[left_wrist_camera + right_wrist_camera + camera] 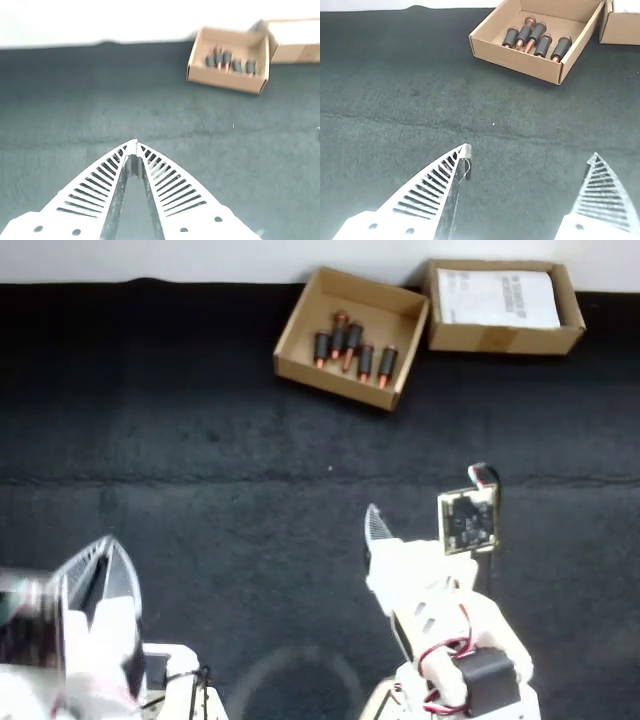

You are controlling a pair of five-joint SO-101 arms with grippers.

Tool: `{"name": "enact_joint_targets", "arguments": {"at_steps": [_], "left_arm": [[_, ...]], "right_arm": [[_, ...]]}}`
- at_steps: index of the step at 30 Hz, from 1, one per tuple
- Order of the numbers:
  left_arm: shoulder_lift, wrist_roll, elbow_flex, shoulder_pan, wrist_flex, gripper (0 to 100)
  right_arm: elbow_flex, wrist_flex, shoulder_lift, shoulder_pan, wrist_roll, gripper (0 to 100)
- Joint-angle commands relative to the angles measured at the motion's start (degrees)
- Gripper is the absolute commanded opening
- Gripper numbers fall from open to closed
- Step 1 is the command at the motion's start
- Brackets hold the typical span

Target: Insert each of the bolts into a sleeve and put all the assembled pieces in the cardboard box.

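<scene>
Lying side by side in the cardboard box (335,383), the five sleeved bolts (352,348) are pointing their long axes toward the arms, the right gripper (530,151) sitting nearer with fingers spread wide, the left gripper (136,145) closed on nothing.

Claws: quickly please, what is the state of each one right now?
Left claw: closed, holding nothing.
Right claw: open, holding nothing.
</scene>
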Motion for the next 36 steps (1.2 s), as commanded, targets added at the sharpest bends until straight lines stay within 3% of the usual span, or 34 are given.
{"name": "enact_joint_targets", "arguments": {"at_steps": [1,8,14,23,28,36], "left_arm": [[-12.0,-0.18,6.11,0.66,-1.05,1],[-13.41,0.0,16.48,0.48,-5.89,1],[-13.58,-0.09,31.25,0.48,-16.53,1],[-13.58,-0.09,52.35,0.48,-43.87,1],[-13.58,-0.18,61.49,0.4,-55.03,1],[-13.58,-0.18,75.65,0.4,-60.4,1]], "right_arm": [[3.03,-4.7,-0.75,-0.4,-0.26,33.2],[12.53,-14.29,-0.84,-0.31,-0.26,33.2],[18.33,-22.9,-0.84,-0.13,-0.18,33.2],[27.65,-36.53,-0.84,-0.13,-0.18,33.2],[31.87,-43.3,-0.84,0.66,-0.18,33.2],[32.4,-33.1,-0.31,0.84,-0.35,33.2]]}}
